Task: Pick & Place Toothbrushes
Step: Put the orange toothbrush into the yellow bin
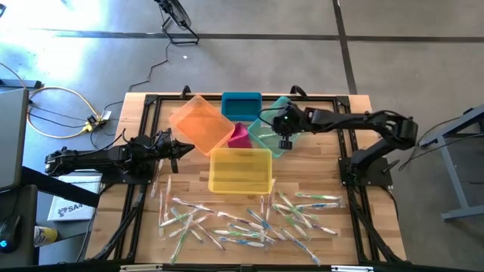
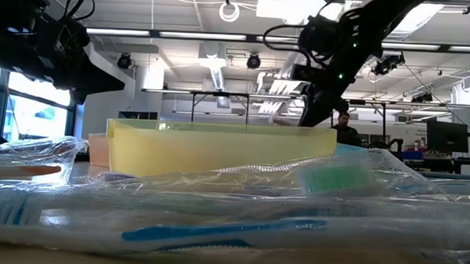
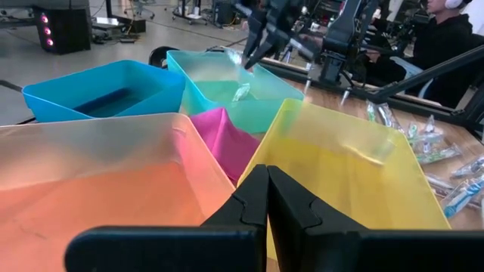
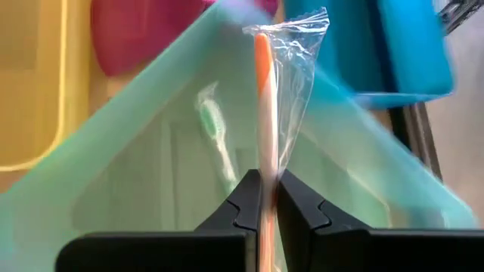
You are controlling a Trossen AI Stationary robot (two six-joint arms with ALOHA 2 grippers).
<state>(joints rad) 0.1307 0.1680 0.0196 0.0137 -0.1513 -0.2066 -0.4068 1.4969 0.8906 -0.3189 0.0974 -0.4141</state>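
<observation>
My right gripper (image 4: 262,181) is shut on one clear-wrapped toothbrush with an orange handle (image 4: 264,91). In the high view it hangs over the teal bin (image 1: 266,134). A green toothbrush (image 4: 214,136) lies on that bin's floor. Several more wrapped toothbrushes (image 1: 249,221) lie scattered on the table's near half. My left gripper (image 3: 266,198) is shut on nothing at the table's left (image 1: 175,147), level and facing the orange bin (image 1: 199,122). My right gripper pinches the toothbrush's handle (image 4: 262,162) between its two fingers. The brush lies along the fingers and sticks out past their tips, its wrapper end (image 4: 291,34) loose ahead. The fingers slant down from the table's right. The brush hangs clear above the teal bin.
Five translucent bins crowd the table's middle: orange, blue (image 1: 241,106), magenta (image 1: 239,136), yellow (image 1: 240,169) and teal. A black frame rail (image 1: 147,151) borders the wooden table. In the low view, wrapped toothbrushes (image 2: 224,226) lie right in front of the camera.
</observation>
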